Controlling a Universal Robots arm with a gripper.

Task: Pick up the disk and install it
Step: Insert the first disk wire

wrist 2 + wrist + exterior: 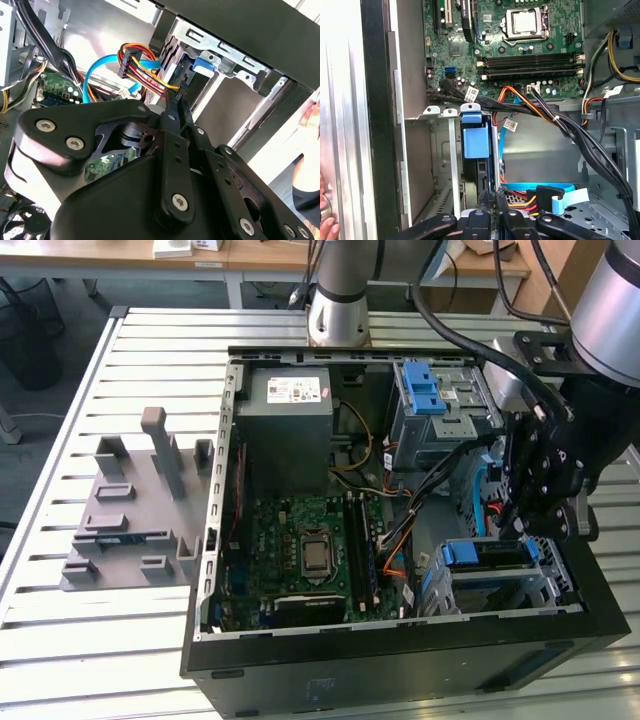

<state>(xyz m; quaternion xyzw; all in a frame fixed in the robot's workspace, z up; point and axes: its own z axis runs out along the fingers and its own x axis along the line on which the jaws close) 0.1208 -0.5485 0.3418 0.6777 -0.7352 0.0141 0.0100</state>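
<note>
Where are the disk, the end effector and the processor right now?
disk [497,553]: exterior view, on its blue end bracket in the lower cage.
end effector [492,200]: first wrist view, between its fingertips at the disk's edge.
processor [527,21]: first wrist view, on its metal lid.

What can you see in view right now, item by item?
table: one, silver slatted, under everything
computer case: one, black, open, mid-table
fixture tray: one, grey, on the table at the exterior view's left
power supply: one, grey with white sticker, in the case's far corner
motherboard: one, green, on the case floor
drive cage: one, grey with blue latch, far side of the case
disk: one, blue bracket showing, in the near bay at the exterior view's right
cables: several, orange, red, yellow, black and blue, beside the bay
arm: one, silver-grey, base behind the case
end effector: one, black, right at the disk's bay
</note>
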